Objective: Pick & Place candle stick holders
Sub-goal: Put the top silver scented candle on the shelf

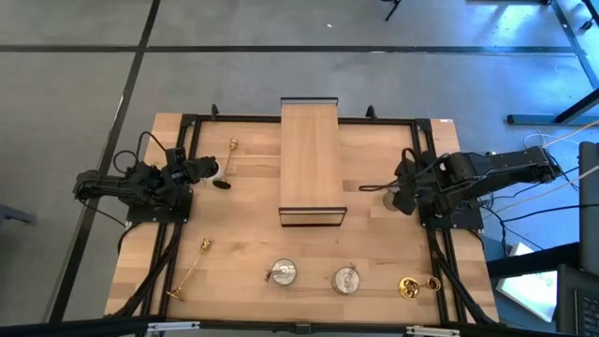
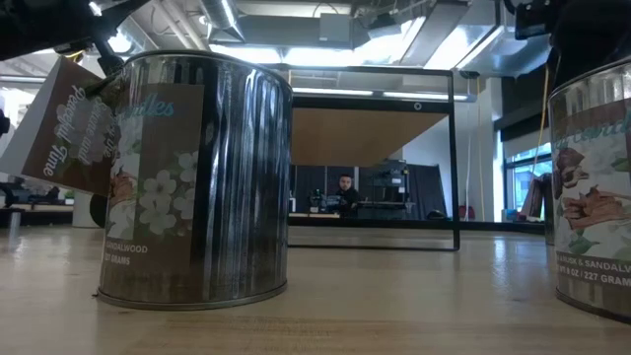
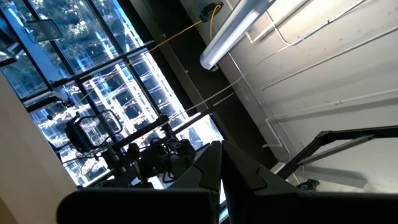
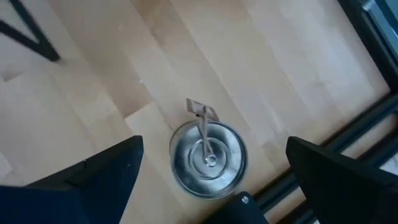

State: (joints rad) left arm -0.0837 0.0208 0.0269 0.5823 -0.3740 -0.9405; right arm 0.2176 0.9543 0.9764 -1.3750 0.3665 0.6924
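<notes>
Pale wood table [image 1: 234, 243], black-framed, with a raised wooden shelf [image 1: 312, 164] at centre. Beyond it in the low view, a workshop with bright ceiling lights and a person seated far off. Right gripper [image 1: 393, 195] hangs beside the shelf, fingers spread wide. Its wrist camera looks down on a silver candle tin [image 4: 208, 158]. Judgement: centre over the tin before descending, and clear its tag. Two more silver tins [image 1: 281, 273] and gold candlesticks [image 1: 192, 267] lie along the near edge. Left gripper [image 1: 217, 178] parked, fingers together, holding nothing.
</notes>
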